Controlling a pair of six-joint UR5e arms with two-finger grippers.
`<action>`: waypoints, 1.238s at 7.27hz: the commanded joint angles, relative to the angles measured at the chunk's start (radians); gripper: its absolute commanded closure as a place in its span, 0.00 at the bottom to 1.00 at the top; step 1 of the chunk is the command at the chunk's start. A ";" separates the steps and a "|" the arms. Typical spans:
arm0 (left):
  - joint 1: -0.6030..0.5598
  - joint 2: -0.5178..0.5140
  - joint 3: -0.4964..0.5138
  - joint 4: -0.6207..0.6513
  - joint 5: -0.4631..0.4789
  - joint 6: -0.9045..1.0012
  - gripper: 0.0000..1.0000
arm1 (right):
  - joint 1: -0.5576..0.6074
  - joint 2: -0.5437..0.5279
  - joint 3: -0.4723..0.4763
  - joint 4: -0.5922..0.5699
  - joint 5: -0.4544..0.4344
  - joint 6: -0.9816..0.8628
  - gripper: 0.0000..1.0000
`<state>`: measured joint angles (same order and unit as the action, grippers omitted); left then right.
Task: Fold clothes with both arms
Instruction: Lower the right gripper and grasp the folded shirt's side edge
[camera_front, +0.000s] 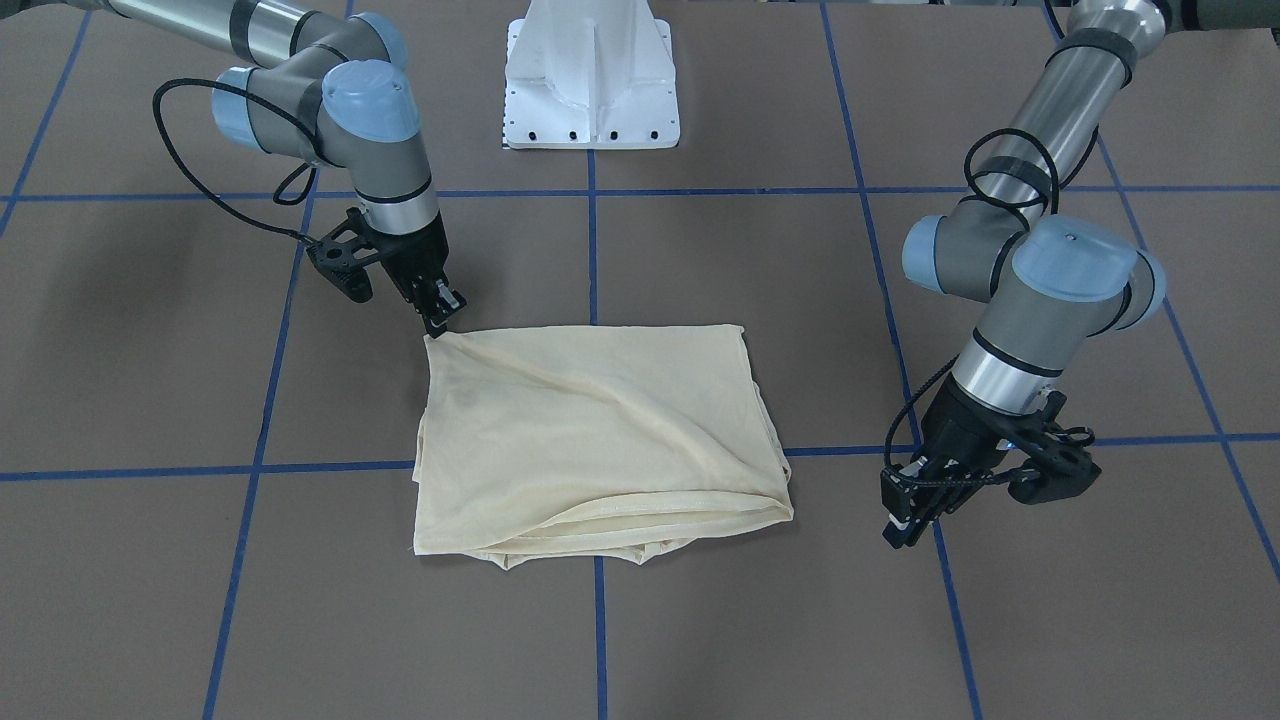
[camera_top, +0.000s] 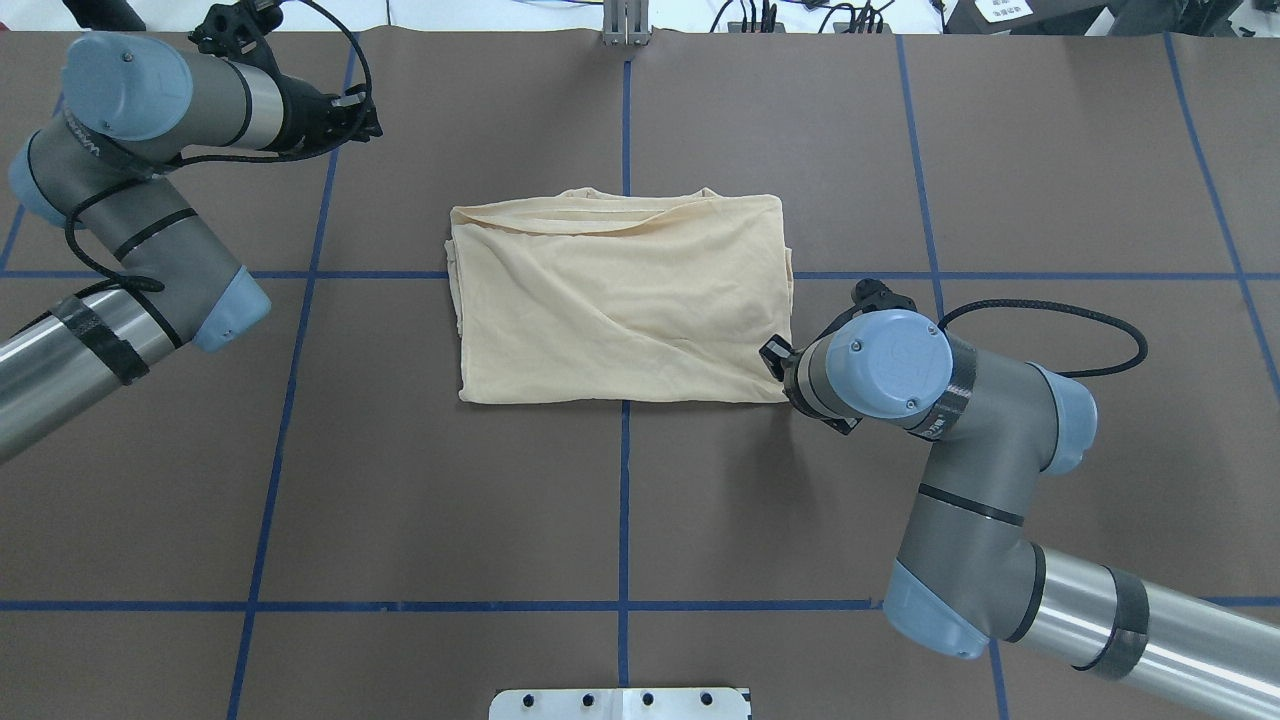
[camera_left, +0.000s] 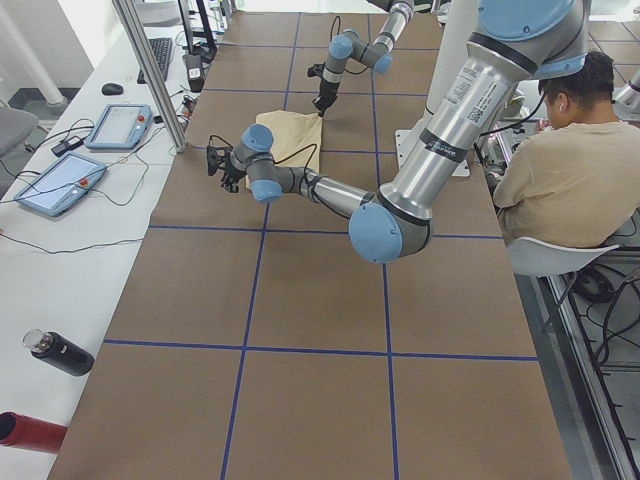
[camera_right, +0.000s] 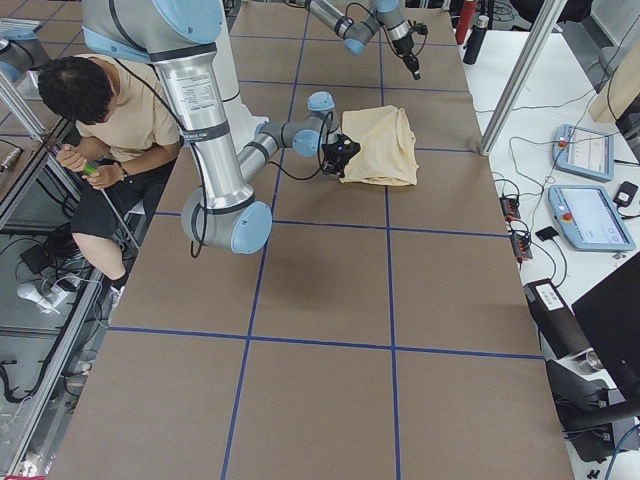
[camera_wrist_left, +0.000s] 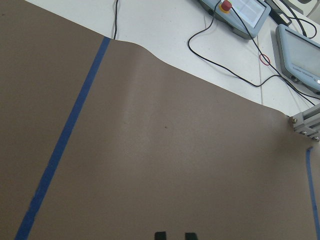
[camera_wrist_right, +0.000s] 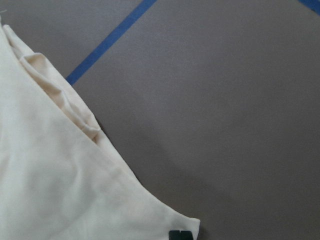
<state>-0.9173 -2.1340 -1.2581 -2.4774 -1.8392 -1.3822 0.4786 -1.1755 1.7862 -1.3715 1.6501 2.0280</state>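
Note:
The pale cream-yellow shirt (camera_front: 600, 430) (camera_top: 620, 300) lies folded into a rough rectangle at the table's middle, with no print showing. My right gripper (camera_front: 443, 318) (camera_wrist_right: 180, 235) points down at the shirt's corner nearest the robot. Its fingertips are closed together on that corner, which the right wrist view shows at the cloth (camera_wrist_right: 50, 175) edge. In the overhead view the right wrist hides this gripper. My left gripper (camera_front: 905, 520) (camera_top: 360, 110) (camera_wrist_left: 174, 235) hovers over bare brown table well off the shirt's other side, slightly open and holding nothing.
The white pedestal base (camera_front: 590, 80) stands behind the shirt. Blue tape lines (camera_front: 590, 250) grid the brown table. A seated person (camera_left: 560, 170) is beside the robot. Control tablets (camera_left: 120, 125), cables and a metal post (camera_left: 150, 80) line the far table edge.

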 joint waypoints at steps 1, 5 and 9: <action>0.000 0.002 0.000 0.000 0.000 0.000 0.75 | 0.009 -0.010 0.033 0.003 0.007 0.003 1.00; 0.000 0.002 0.000 0.000 0.001 0.000 0.75 | 0.021 -0.027 0.001 0.003 -0.004 0.001 0.24; 0.000 0.002 -0.001 0.000 0.003 -0.001 0.75 | 0.009 -0.018 -0.019 0.005 -0.001 0.001 0.28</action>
<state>-0.9173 -2.1322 -1.2588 -2.4774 -1.8367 -1.3824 0.4892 -1.1950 1.7703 -1.3668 1.6483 2.0299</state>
